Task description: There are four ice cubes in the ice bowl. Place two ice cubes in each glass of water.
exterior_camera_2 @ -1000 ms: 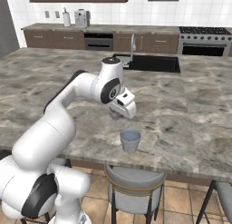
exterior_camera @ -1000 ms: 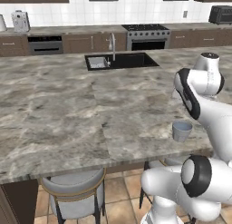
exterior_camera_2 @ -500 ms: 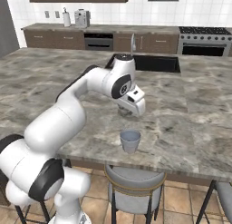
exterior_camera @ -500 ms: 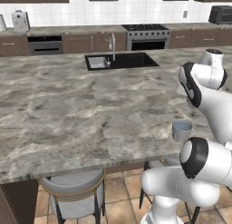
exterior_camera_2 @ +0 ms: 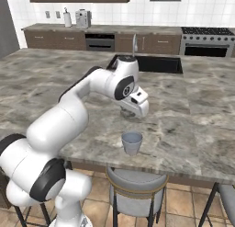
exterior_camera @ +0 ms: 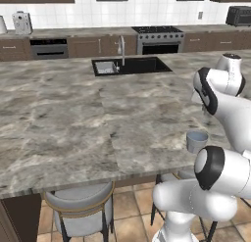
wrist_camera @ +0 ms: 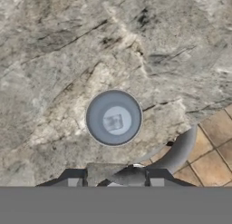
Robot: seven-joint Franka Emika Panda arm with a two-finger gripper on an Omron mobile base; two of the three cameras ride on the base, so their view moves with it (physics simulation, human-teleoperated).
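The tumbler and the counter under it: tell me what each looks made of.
Tumbler: translucent grey-blue, looks like glass or clear plastic; an ice cube shows through it from above. Counter: mottled, veined grey-brown, smooth, looks like polished stone, granite or marble.

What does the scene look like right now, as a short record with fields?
glass of water: upright on the counter, near its front edge
contents: one ice cube lies inside, seen from the hand view
gripper: raised over the counter, looking down on the glass
grip: something pale sits between the fingertips; held or not, cannot tell
below: a stool under the counter edge
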